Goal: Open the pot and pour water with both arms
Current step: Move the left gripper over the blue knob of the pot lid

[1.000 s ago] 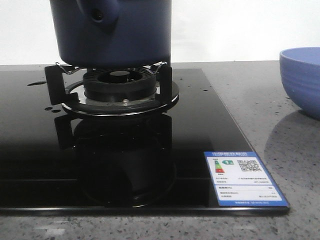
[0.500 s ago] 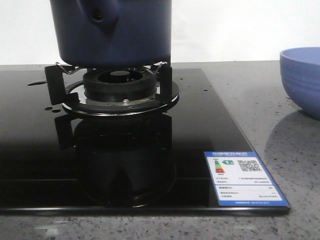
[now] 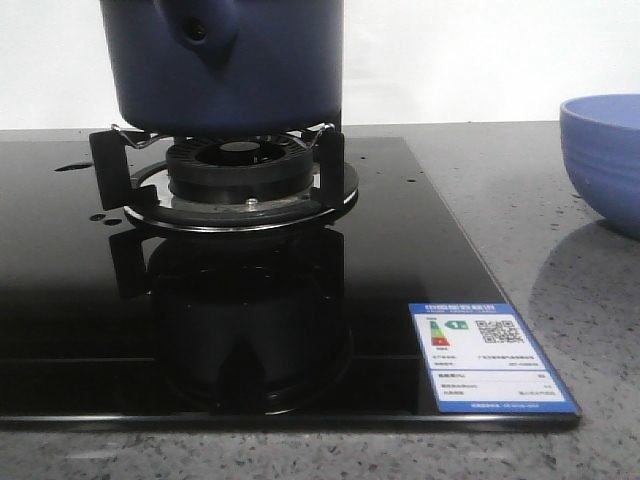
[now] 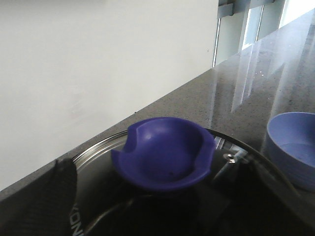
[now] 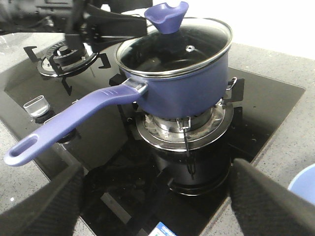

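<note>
Grey speckled stone worktop [image 3: 560, 260], polished, backed by a plain white wall, carrying a glossy black glass hob [image 3: 400, 330] with an energy label [image 3: 490, 357] at its near right corner. Pot [image 5: 182, 83]: dark navy, matte, straight-walled cylinder, standing upright on the pronged metal support of the burner [image 3: 240, 175] nearest the hob's right edge. Its long handle [image 5: 69, 125], paler blue-violet plastic with ribbed grip and slotted end, runs roughly level away from the wall of the pot, out over the hob toward its front edge. Lid [image 5: 177, 46]: clear glass, steel-rimmed, seated on the pot, with a cupped blue-violet knob [image 4: 165, 152]. Bowl [image 3: 605, 160]: periwinkle, rounded, ribbed, on the worktop right of the hob, well apart from the pot. Left claw [image 4: 162, 216]: just beside the knob over the lid; closure cannot be told. Right claw [image 5: 157, 206]: fingers [image 5: 39, 206] spread wide, released, holding nothing, near the pot and apart from it.
</note>
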`<state>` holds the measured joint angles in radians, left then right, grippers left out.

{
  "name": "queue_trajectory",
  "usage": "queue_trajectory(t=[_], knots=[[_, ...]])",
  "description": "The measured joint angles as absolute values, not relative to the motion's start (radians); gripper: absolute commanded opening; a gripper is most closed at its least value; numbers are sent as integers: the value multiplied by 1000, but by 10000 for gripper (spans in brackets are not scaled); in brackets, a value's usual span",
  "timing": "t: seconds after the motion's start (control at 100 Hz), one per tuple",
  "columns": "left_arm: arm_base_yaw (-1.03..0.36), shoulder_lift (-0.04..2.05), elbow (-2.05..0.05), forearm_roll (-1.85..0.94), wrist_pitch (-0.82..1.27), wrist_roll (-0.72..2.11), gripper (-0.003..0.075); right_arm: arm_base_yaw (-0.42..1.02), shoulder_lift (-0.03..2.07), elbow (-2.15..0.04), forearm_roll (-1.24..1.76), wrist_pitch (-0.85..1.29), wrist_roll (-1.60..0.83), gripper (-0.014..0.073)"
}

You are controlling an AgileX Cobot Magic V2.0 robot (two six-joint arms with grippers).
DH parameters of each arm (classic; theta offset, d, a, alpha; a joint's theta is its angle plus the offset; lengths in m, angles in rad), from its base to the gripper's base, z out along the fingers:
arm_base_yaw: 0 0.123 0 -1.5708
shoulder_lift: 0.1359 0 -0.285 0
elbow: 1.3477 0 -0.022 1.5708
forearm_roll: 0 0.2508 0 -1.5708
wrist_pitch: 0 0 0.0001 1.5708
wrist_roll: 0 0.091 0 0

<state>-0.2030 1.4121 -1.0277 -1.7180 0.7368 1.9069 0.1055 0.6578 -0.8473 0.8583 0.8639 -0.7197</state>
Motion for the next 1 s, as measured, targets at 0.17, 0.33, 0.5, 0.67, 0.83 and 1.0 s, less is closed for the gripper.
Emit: queue_trajectory(t=[0.17, 0.33, 0.5, 0.67, 0.83, 1.0], knots=[[-203, 1462, -1068, -1724, 744, 1908, 580, 106, 658, -847, 858, 864, -720, 544], [-203, 1507, -1103, -1725, 766, 1908, 579, 106, 658, -847, 858, 864, -720, 544], [-203, 1541, -1114, -1733, 783, 1908, 579, 106, 658, -847, 858, 864, -720, 544], [-203, 1565, -1120, -1742, 786, 1908, 578, 106, 658, -847, 858, 864, -720, 544], [-210, 1565, -1120, -1742, 797, 1908, 561, 106, 658, -847, 858, 864, -720, 544], [-237, 1567, -1120, -1746, 799, 1909, 512, 106, 658, -847, 858, 864, -720, 544]])
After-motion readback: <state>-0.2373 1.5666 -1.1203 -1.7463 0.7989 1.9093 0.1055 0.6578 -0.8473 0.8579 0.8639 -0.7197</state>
